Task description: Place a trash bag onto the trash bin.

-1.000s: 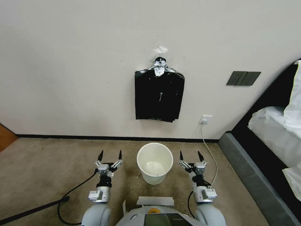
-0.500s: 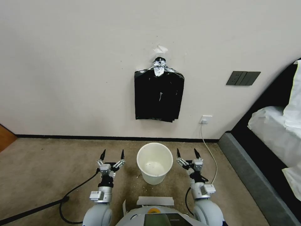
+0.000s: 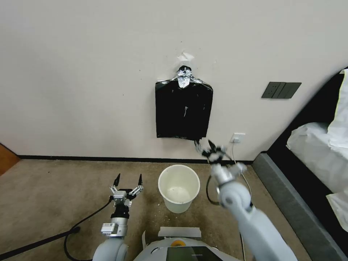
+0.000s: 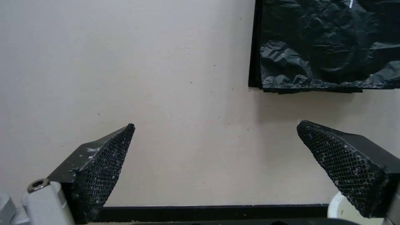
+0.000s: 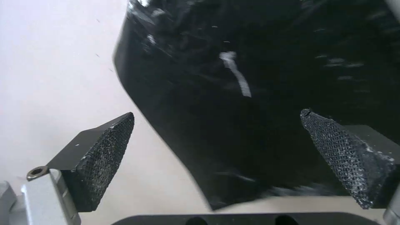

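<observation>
The cream-white trash bin stands upright on the carpet by the wall, and its rim shows in the left wrist view. A flat black bundle of bags with a foil-taped top hangs on the wall above it. No single trash bag stands apart from it, so the trash bag is part of the bundle in view. My right gripper is raised, open, just under the bundle's lower right corner. In the right wrist view the bundle lies beyond the spread right gripper. My left gripper is low, left of the bin, open and empty.
A wall socket with a white cable sits right of the bundle, below a dark switch panel. A bed on a grey base fills the right side. A black cable runs over the carpet at the left.
My right arm has risen from beside the bin to the bundle's lower right corner. The left arm has stayed low beside the bin.
</observation>
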{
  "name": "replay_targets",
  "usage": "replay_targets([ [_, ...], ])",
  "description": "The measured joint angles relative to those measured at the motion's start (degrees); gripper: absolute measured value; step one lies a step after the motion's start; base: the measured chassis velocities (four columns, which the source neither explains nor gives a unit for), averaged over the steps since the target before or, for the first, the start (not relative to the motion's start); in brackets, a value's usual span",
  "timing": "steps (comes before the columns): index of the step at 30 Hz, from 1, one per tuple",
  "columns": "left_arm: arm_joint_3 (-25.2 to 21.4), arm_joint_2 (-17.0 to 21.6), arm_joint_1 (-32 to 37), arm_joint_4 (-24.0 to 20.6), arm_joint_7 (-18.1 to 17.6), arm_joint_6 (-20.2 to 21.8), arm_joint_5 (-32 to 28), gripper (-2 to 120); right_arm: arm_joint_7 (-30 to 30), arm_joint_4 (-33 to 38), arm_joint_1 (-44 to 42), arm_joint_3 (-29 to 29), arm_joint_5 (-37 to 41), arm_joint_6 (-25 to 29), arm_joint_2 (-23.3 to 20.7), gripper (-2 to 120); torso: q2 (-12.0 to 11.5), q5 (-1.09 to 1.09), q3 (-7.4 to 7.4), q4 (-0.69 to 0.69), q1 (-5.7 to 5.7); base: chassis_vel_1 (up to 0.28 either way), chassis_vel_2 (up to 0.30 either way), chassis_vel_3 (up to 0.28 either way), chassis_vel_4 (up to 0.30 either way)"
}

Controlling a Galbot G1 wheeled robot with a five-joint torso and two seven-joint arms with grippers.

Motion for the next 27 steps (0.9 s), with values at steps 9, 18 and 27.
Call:
replay_targets([
  [9, -0.81, 0.44, 0.51, -0.51, 0.02, -0.33, -0.36, 100, 0.74, -8.69, 15.14, 0.18, 13.29, -1.95, 6.31, 100, 0.0, 0.0, 0.0, 0.01, -0.01, 0.0, 0.0, 0.0, 0.0],
  [18, -0.8, 0.74, 0.07, -1.03, -0.05, 0.34, -0.71, 100, 0.17, -17.83, 21.66, 1.76, 15.0, -4.06, 11.16, 100, 0.0, 0.0, 0.0, 0.01, -0.01, 0.0, 0.0, 0.0, 0.0],
  [27, -3.48, 1.04, 0.01, -3.06, -0.39, 1.93, -2.13, 100, -3.46, -23.29, 26.16, 1.97, 13.89, -4.58, 14.41, 100, 0.0, 0.0, 0.0, 0.01, -0.01, 0.0, 0.0, 0.0, 0.0],
])
